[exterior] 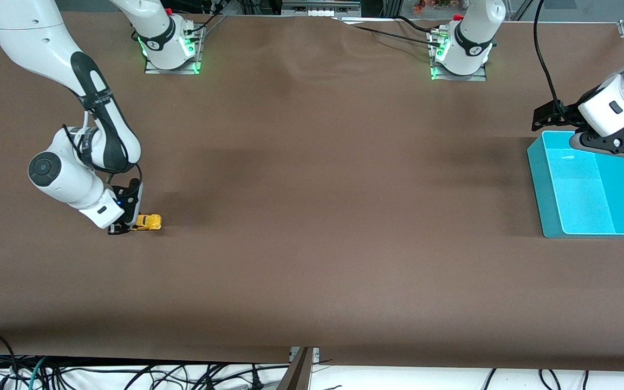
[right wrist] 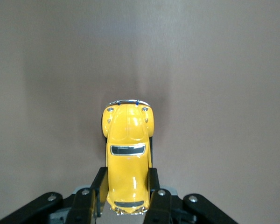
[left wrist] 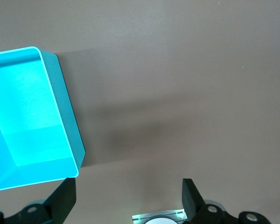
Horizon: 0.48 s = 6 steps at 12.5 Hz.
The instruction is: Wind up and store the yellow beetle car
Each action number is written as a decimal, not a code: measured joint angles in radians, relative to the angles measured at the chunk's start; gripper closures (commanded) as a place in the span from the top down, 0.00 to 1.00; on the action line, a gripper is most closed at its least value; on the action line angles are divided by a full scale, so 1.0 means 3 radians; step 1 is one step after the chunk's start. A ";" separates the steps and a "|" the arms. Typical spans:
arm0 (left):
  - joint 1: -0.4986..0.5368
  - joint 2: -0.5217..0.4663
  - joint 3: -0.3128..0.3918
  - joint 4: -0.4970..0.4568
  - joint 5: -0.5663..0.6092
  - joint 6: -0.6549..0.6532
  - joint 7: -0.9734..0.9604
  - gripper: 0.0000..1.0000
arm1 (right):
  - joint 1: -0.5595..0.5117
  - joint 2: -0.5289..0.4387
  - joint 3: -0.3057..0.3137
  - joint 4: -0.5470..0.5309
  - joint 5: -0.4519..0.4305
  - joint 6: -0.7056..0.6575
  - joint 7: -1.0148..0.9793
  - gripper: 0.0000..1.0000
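Yellow beetle car (right wrist: 128, 158) pinched by right end effector (right wrist: 126, 198), in wrist and front views.

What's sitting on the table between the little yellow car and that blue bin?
Nothing: between the yellow beetle car and the turquoise bin only bare brown table shows in the front view.

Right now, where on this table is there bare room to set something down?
The wide brown stretch between the yellow beetle car and the turquoise bin is bare. It is crowded only at the ends: the right tool is shut on the car, and the open left tool hangs over the bin's edge.
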 measured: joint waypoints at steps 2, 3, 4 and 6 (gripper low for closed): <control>0.0000 0.0000 0.0000 0.0000 0.0000 0.0000 0.0000 1.00 | -0.0044 0.0000 0.0000 0.0000 0.0002 0.0001 -0.0061 0.17; 0.0000 0.0000 0.0000 0.0000 0.0000 0.0000 0.0000 1.00 | -0.0066 0.0000 0.0000 0.0000 0.0003 0.0001 -0.0101 0.17; 0.0000 0.0000 0.0000 0.0000 0.0000 0.0000 0.0000 1.00 | -0.0104 0.0000 -0.0001 0.0000 0.0005 0.0003 -0.0167 0.17; 0.0000 0.0000 0.0000 -0.0001 0.0000 0.0000 0.0000 1.00 | -0.0181 0.0001 -0.0002 0.0000 0.0008 0.0009 -0.0292 0.17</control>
